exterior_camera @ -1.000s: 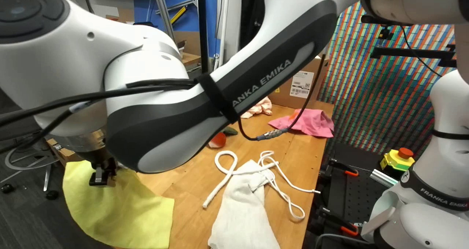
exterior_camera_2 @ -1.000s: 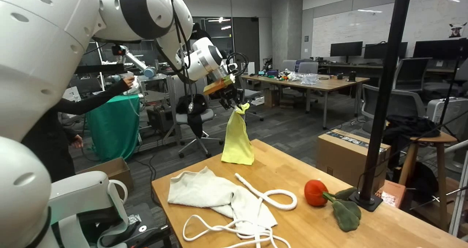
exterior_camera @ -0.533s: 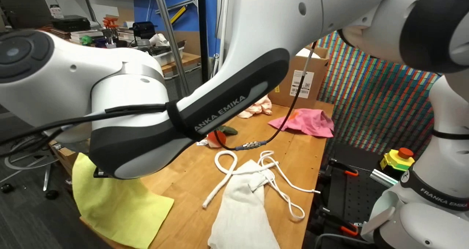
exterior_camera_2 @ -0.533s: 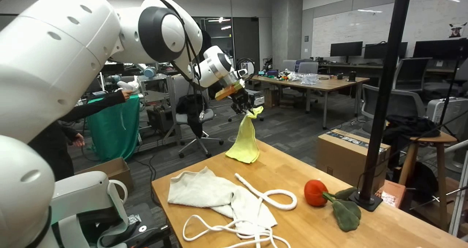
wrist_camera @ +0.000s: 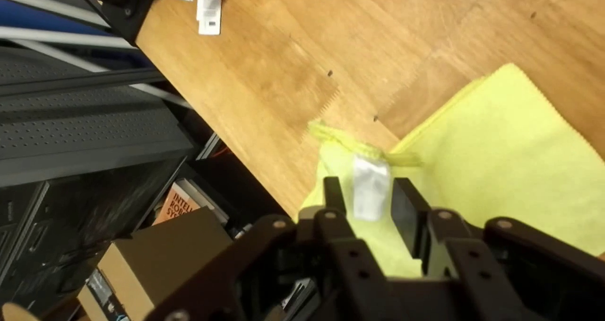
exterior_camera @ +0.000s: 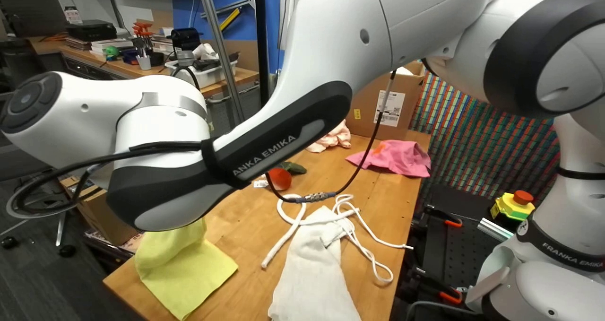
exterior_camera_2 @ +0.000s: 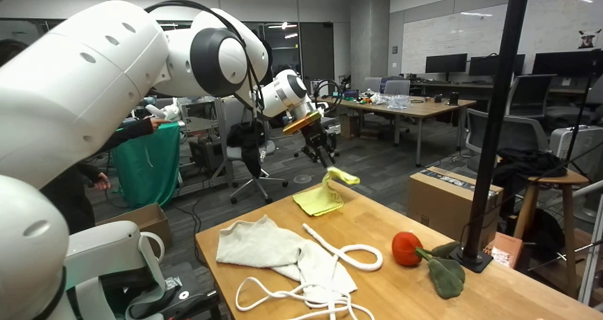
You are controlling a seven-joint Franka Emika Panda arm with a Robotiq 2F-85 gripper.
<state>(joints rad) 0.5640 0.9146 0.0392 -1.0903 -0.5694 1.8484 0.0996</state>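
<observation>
Jaws parted w/ modest gap, nothing gripped AFAICT. Yellow cloth (wrist_camera: 515,160) just below jaws, its white tag (wrist_camera: 371,188) showing betw. them. Done: cloth's lower part flat on bench (wrist_camera: 264,65); upper end curled up, not yet flat.

robotics lab, franka arm (exterior_camera: 279,136), whiteboard (exterior_camera_2: 551,23), monitors (exterior_camera_2: 446,63)

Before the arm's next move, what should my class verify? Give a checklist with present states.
1. Gripper open: ok, its fingers stand apart in the wrist view.
2. Yellow cloth flat on the table: not ok, one end is raised.
3. Yellow cloth free of the fingers: cannot tell, its raised end is close to them.
4. White rope apart from the yellow cloth: ok, in both exterior views.
5. Red plush toy away from the gripper: ok.
</observation>
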